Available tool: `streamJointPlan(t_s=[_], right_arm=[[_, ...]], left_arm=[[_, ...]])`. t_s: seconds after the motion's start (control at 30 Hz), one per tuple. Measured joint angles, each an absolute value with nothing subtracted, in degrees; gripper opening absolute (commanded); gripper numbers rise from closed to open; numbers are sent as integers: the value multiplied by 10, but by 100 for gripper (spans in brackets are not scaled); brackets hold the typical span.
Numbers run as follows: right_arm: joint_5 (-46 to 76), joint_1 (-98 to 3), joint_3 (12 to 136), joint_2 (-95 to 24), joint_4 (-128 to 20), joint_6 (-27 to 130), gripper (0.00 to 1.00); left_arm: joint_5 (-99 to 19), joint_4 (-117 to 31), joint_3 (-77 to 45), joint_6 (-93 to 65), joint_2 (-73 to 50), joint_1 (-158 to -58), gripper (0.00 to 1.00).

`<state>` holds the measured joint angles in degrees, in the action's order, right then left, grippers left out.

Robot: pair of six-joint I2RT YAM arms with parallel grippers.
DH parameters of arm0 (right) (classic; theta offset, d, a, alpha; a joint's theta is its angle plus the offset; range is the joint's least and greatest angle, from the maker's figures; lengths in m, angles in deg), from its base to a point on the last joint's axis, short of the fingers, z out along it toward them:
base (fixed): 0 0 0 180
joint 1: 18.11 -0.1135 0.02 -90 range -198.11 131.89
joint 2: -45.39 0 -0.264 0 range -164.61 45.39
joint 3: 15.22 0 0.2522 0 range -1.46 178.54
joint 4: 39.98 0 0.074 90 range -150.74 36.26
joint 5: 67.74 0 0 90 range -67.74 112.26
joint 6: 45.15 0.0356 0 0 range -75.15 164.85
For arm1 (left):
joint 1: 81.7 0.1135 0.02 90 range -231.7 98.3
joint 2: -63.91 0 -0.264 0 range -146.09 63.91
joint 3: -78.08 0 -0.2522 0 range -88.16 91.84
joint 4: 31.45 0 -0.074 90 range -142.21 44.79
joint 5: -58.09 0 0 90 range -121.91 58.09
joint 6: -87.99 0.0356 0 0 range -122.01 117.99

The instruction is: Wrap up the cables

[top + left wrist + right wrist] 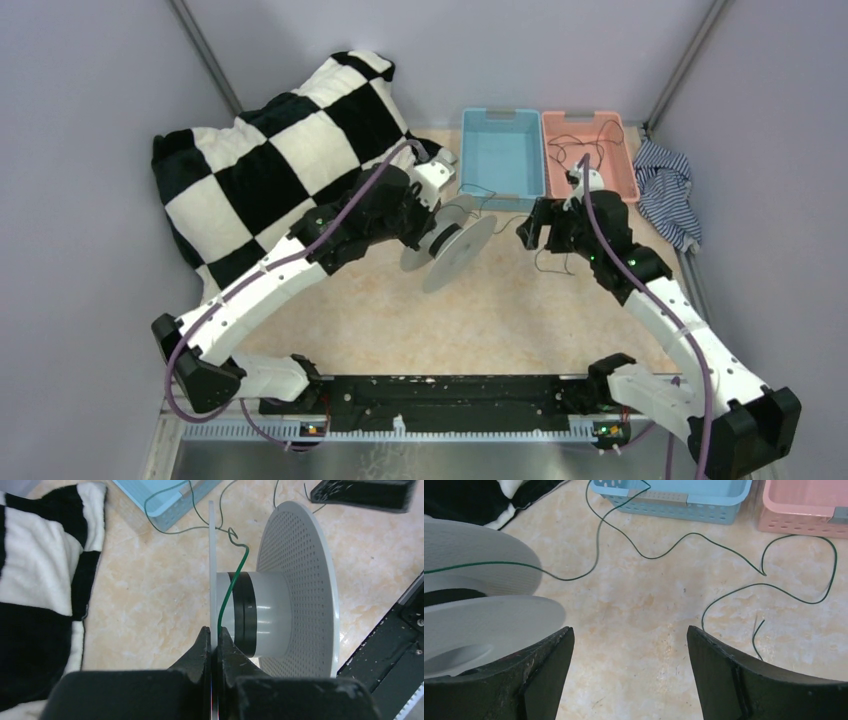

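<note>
Pinching spool (295, 585) by its thin near flange w/ left jaws, closed tight on it, bottom ctr of left wrist view. Holding it on edge, tilted, ctr of top view, well over desk (500, 320). Seeing cable (235, 570) climbing off core, kinking at flange rim, then heading up-frame twd blue bin (172, 502), upper left of that view. Also seeing dark band round core; cannot tell what it is. Hovering right jaws wide open over desk, gripping nothing; fingers (541, 680) showing lower left & lower right of right wrist view, spool sitting at left edge. Seeing cable there crossing spool's far flange at left, snaking across desk thru ctr, looping at right below pink bin (804, 505); loose end lying lower right, near right finger. In top view, finding more loops in pink bin, upper right, w/ blue bin just left of it. Noting checked blanket (270, 150) upper left, striped cloth (665, 185) at right edge beside pink bin.
</note>
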<state>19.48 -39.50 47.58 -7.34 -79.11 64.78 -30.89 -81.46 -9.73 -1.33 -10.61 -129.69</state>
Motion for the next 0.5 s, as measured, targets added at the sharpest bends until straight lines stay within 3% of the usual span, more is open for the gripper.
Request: streamJointPlan(t_s=[0.23,0.5], right_arm=[[255,-395,488,-172,-735,631,79],[301,-395,459,-209,-665,475,84]], left_arm=[[-306,-861,-26,-10,-76,-1266,0],[-293,-870,-23,-29,-18,-1257,0]])
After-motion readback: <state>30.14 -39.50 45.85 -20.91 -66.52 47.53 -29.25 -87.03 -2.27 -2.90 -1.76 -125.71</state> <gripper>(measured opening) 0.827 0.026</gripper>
